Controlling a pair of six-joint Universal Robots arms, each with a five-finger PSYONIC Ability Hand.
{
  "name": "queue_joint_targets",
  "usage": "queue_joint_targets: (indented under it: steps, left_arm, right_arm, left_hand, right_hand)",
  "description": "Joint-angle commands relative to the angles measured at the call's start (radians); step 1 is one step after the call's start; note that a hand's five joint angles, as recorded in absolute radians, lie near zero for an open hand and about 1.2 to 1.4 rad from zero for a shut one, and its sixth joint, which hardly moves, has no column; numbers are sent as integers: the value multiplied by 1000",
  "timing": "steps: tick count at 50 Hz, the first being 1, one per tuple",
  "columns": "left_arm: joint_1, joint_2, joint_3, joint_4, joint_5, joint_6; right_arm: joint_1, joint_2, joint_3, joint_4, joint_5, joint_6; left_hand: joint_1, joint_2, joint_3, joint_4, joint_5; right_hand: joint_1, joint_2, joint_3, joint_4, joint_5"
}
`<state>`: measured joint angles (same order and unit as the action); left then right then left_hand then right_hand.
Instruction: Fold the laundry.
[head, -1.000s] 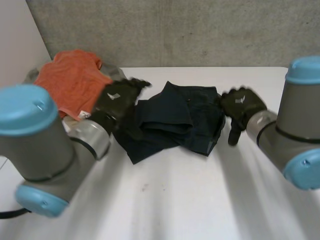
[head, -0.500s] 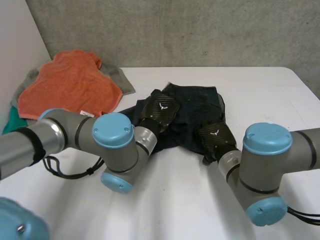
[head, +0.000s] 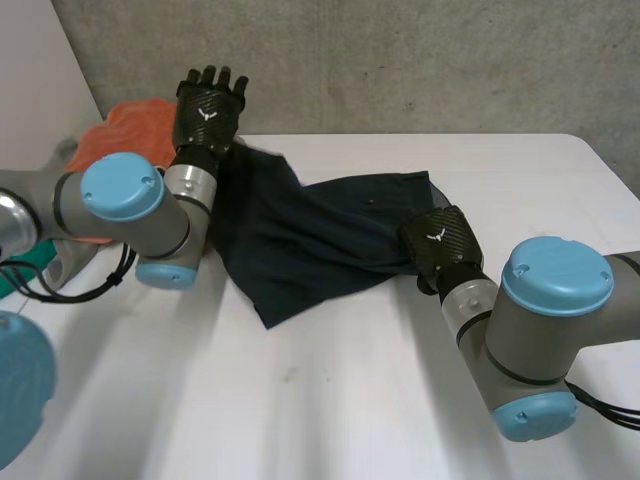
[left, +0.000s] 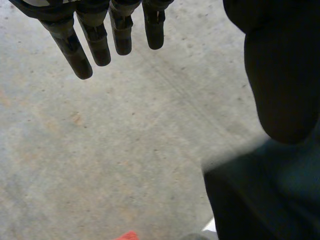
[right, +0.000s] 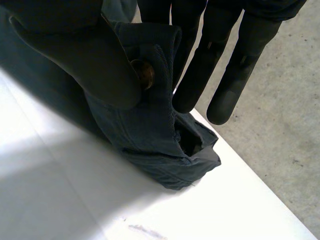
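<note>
**One end pinched, the other just draped**

So, the white table (head: 340, 400) first. The dark navy garment (head: 310, 240) is strung out across the middle of it in a long slant. One end is lifted up by my left arm, the other is down at my right hand, and a lower flap lies flat on the table. An orange towel (head: 130, 130) is heaped at the far left, behind my left arm.

My left hand (head: 208, 108) is raised off the table and open, with its fingers (left: 95, 45) straight and spread. The cloth hangs just under the left thumb (left: 282, 75).

My right hand (head: 440, 245) is clamped on the garment's waistband. Its thumb presses the cloth against the right fingers (right: 200, 75), right beside the brass button (right: 145, 74).
</note>
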<state>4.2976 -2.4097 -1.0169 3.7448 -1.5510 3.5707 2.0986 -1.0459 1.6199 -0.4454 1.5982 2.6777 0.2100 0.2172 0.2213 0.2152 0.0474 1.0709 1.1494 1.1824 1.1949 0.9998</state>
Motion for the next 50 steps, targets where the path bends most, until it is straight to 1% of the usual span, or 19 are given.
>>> queue_joint_targets:
  steps: [1,5,7,9,13,15,19,23,29,32,36,40,41,43,44,45,46,49,50]
  left_arm:
    - [-42,188,-270,-20,19,-1]
    - [-62,325,-434,-89,19,-13]
    - [-68,398,-521,-154,22,-32]
    - [-76,431,-571,-190,23,-49]
    - [-125,460,-641,-270,26,-101]
    - [-151,454,-660,-312,28,-125]
    - [-164,440,-661,-353,23,-139]
    - [-161,370,-632,-355,23,-136]
    - [-162,288,-557,-361,19,-130]
    - [-162,253,-531,-358,17,-128]
    - [-162,205,-486,-364,17,-128]
    - [-160,175,-459,-362,17,-127]
    - [-160,163,-448,-362,17,-125]
    - [-160,155,-440,-362,17,-124]
    - [-160,150,-433,-362,17,-115]
    - [-162,147,-430,-362,17,-109]
    - [-162,146,-428,-361,17,-102]
    - [-162,142,-417,-353,17,-47]
    - [-162,144,-416,-353,17,-38]
  right_arm:
    - [0,-13,-25,37,0,4]
    - [0,-13,-51,63,3,5]
    - [0,-14,-63,73,3,7]
    - [0,-14,-84,82,3,7]
    - [0,-14,-133,94,3,7]
    - [1,-14,-156,97,3,7]
    - [1,4,-222,88,3,7]
    - [0,52,-294,73,-1,1]
    - [-14,150,-413,-21,3,-10]
    - [-31,196,-455,-59,9,-39]
    - [-38,259,-518,-75,11,-73]
    - [-40,323,-580,-75,11,-79]
    - [-42,334,-592,-75,11,-79]
    - [-49,351,-607,-75,13,-79]
    - [-61,369,-624,-75,14,-81]
    - [-66,375,-632,-75,16,-81]
    - [-72,385,-650,-70,26,-81]
    - [-77,392,-692,-55,89,-82]
    - [-80,388,-698,-47,101,-82]
  left_hand:
    - [9,2,-2,4,-3]
    - [30,23,19,25,18]
    - [65,58,54,60,53]
    - [115,108,103,110,103]
    - [235,228,224,230,223]
    - [253,246,242,248,241]
    - [250,243,239,245,238]
    - [253,246,242,248,241]
    - [250,243,239,245,238]
    - [259,252,248,254,247]
    - [326,319,315,321,314]
    - [479,472,468,474,467]
    - [558,550,546,552,546]
    - [637,630,626,632,625]
    - [745,738,734,740,733]
    - [810,803,799,805,798]
    - [869,862,858,864,857]
    - [1185,1178,1174,1180,1173]
    - [1186,1179,1175,1181,1174]
  right_hand:
    - [325,247,214,201,222]
    - [325,247,214,201,222]
    - [325,247,214,201,222]
    - [325,247,214,201,222]
    - [325,247,214,201,222]
    - [325,247,214,201,222]
    - [325,247,214,201,222]
    - [325,247,214,201,222]
    - [325,247,214,201,222]
    - [325,247,214,201,222]
    - [325,247,214,201,222]
    - [325,247,214,201,222]
    - [325,247,214,201,222]
    - [325,247,214,201,222]
    - [-226,-304,-337,-350,-329]
    - [-473,-551,-584,-597,-576]
    - [-896,-975,-1008,-1020,-1000]
    - [-896,-975,-1008,-1020,-1000]
    - [-896,-975,-1008,-1020,-1000]
